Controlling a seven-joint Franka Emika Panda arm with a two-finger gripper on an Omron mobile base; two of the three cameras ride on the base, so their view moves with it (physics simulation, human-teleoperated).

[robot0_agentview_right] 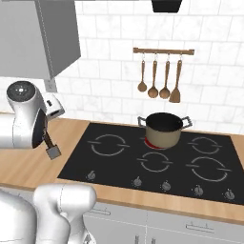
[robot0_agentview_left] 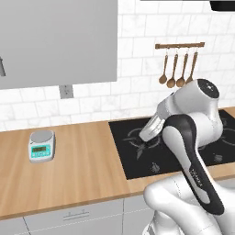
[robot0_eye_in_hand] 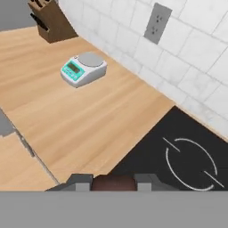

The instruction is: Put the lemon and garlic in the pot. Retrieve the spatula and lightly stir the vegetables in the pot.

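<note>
I have the spatula (robot0_agentview_right: 51,147) in my gripper (robot0_eye_in_hand: 113,181). The two fingers are pressed tight on its dark brown handle, which sits between them in the hand view. In the right base view the spatula hangs down from the hand with its flat grey blade at the bottom, above the wooden counter (robot0_agentview_right: 28,167), just left of the black stove top (robot0_agentview_right: 119,162). I hold it by the handle so the flat end is free to go into the pot.

The pot (robot0_agentview_right: 164,129) sits at the back of the stove, on a ring that glows red. It is well apart from the spatula, off to the right. I cannot see inside it well enough to tell if the lemon and garlic are in there. I think my next job is to carry the spatula over to it.

Farther out, wooden spoons (robot0_agentview_right: 159,76) hang on a rail on the tiled wall above the pot. A little kitchen scale (robot0_agentview_left: 41,145) rests on the counter to the left, and a knife block (robot0_eye_in_hand: 50,18) stands past it.
</note>
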